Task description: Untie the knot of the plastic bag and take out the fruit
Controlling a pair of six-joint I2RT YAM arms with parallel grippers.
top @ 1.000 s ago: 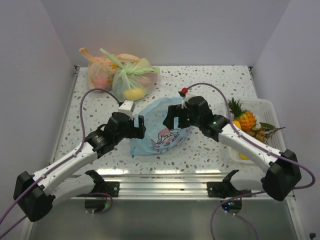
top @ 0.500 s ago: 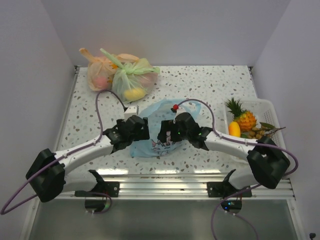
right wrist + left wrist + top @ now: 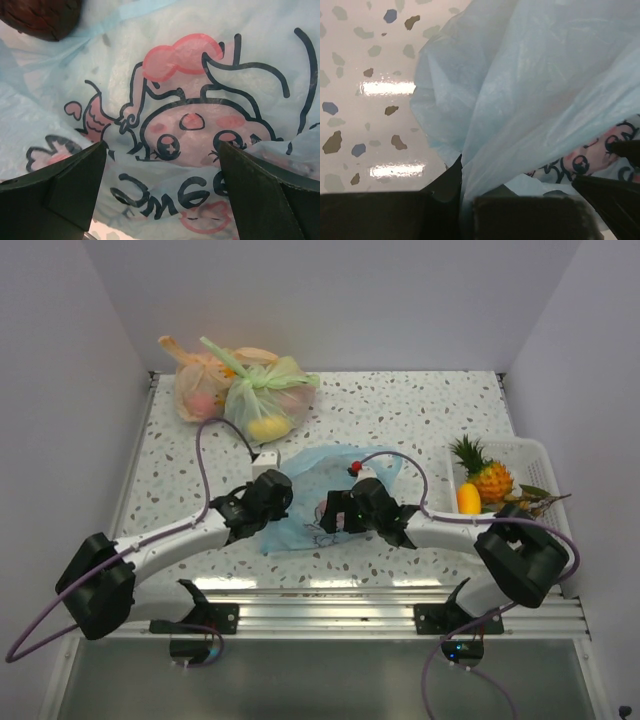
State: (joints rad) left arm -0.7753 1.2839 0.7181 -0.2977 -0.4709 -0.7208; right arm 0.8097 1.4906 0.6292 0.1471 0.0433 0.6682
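Green bag (image 3: 262, 400) touches orange bag (image 3: 197, 387) at back; white basket (image 3: 532, 452) sits right

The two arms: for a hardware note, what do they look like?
Both have white link segments between bulky black joint housings. The left arm trails a purple cable and bears a white block at its wrist. The right arm has its own purple lead ending at a red cap. Its fingers are black wedges.

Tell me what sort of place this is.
Probably a robot test booth: plain pale walls enclose a speckled terrazzo-pattern tabletop, and two black-and-white robot arms are bolted to an aluminium rail at its near edge.
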